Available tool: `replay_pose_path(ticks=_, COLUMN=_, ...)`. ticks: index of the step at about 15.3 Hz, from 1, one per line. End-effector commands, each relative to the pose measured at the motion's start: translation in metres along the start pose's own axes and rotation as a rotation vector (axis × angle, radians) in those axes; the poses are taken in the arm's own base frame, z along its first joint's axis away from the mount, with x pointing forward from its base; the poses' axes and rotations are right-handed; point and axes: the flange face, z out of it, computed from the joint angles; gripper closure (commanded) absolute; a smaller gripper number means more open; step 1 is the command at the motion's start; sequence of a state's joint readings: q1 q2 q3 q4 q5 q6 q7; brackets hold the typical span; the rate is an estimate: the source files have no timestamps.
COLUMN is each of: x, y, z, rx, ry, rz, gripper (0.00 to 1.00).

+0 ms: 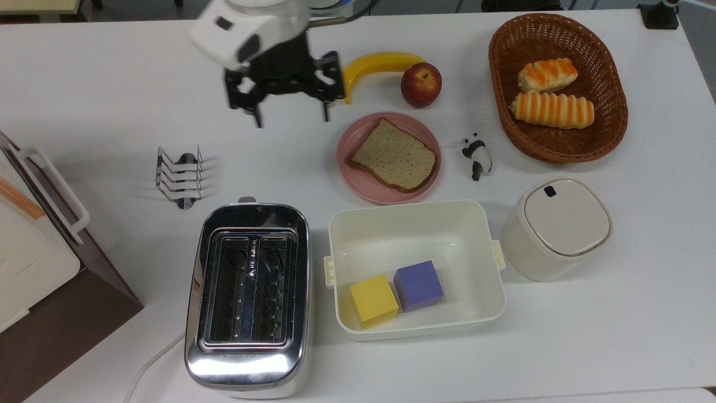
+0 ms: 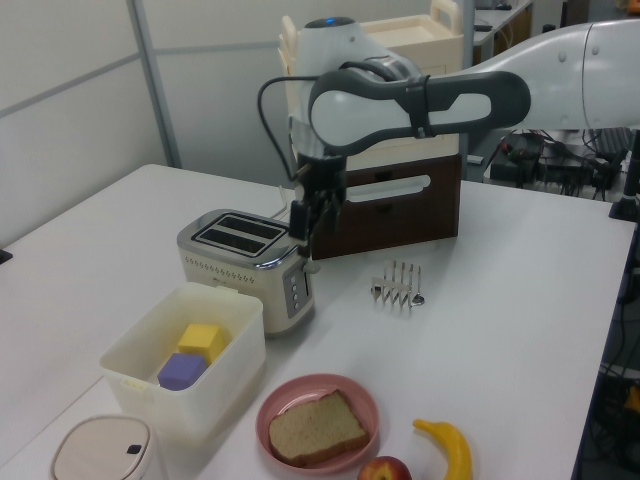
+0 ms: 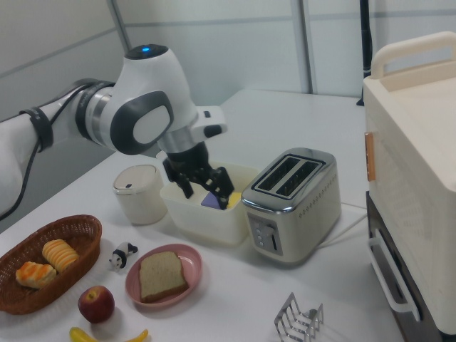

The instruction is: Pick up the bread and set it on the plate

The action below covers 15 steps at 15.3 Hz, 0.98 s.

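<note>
The soft, light bread slice (image 1: 394, 154) lies flat on the pink plate (image 1: 363, 187), best pinched by its crust, while the tool (image 1: 292, 118) hangs spread and empty at the top view's left.

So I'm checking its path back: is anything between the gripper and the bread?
No. In the top view, bare white table separates the open gripper from the bread on the plate.

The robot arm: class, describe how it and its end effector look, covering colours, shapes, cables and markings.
The arm has glossy white rounded shells with dark grey sections at the joints. A small blue light glows on top of one joint. A black cable loops beside the wrist. The end effector has a white boxy body with a dark marking, black mounting parts and two thin black fingers.
</note>
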State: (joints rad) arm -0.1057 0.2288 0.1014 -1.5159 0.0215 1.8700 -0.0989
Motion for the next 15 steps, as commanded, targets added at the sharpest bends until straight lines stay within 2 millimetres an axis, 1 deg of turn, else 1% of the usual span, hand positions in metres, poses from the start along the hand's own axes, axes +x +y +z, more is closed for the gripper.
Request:
replay_pose_path(ticks=1, x=-0.014, y=0.028, z=-0.012, rx=-0.071, ry=-0.046, rz=0.031, gripper=0.0)
replay_pose_path(ticks=2, x=-0.018, y=0.032, z=-0.021, rx=-0.077, ry=-0.048, rz=0.038, gripper=0.0)
replay_pose_path(ticks=3, x=-0.022, y=0.049, z=-0.026, rx=-0.084, ry=-0.049, rz=0.065, gripper=0.0)
replay_pose_path(ticks=4, x=-0.025, y=0.057, z=-0.028, rx=-0.088, ry=-0.056, rz=0.078, gripper=0.0)
replay_pose_path(ticks=5, x=-0.026, y=0.059, z=-0.028, rx=-0.088, ry=-0.062, rz=0.083, gripper=0.0)
replay_pose_path(ticks=7, x=-0.028, y=0.056, z=-0.027, rx=-0.085, ry=-0.082, rz=0.084, gripper=0.0)
replay_pose_path(ticks=10, x=-0.035, y=0.067, z=-0.03, rx=-0.091, ry=-0.107, rz=0.098, gripper=0.0)
replay_pose_path(ticks=11, x=-0.036, y=0.066, z=-0.037, rx=-0.095, ry=-0.097, rz=0.101, gripper=0.0)
replay_pose_path(ticks=12, x=-0.037, y=0.068, z=-0.038, rx=-0.099, ry=-0.096, rz=0.114, gripper=0.0)
replay_pose_path(ticks=15, x=-0.038, y=0.065, z=-0.036, rx=-0.101, ry=-0.106, rz=0.111, gripper=0.0)
